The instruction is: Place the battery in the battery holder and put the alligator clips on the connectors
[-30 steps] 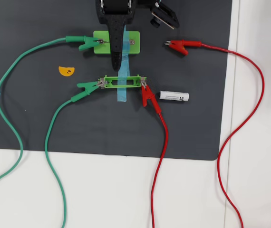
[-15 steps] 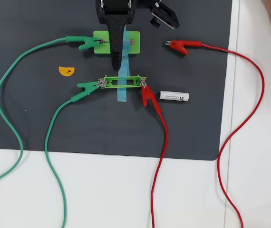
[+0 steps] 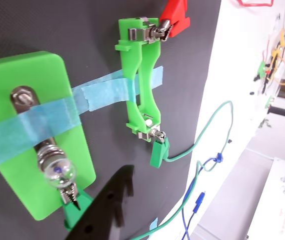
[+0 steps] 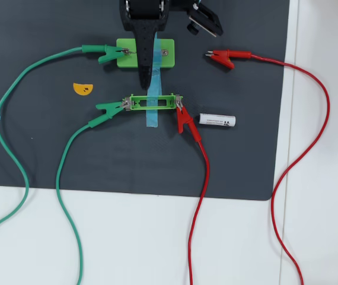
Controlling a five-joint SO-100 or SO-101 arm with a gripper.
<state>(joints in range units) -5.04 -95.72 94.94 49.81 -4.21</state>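
Observation:
The bright-green battery holder [image 4: 138, 103] is taped to the dark mat and empty; it also shows in the wrist view [image 3: 150, 60]. A green alligator clip [image 4: 107, 110] [image 3: 159, 150] grips one end tab and a red alligator clip [image 4: 184, 120] [image 3: 175, 22] grips the other. The white battery [image 4: 217, 120] lies on the mat to the right of the holder in the overhead view and is out of the wrist view. A second red clip [image 4: 225, 57] lies loose. My gripper [image 4: 179, 54] is above the holder, open and empty. One black finger [image 3: 107, 205] shows in the wrist view.
A wider green block [image 4: 168, 52] [image 3: 37, 130] with a small bulb [image 3: 60, 172] is taped down under my arm, a green clip [image 4: 107, 53] [image 3: 75, 207] on its end. Red and green wires trail off the mat [image 4: 38, 154]. A yellow half-disc [image 4: 83, 88] lies left.

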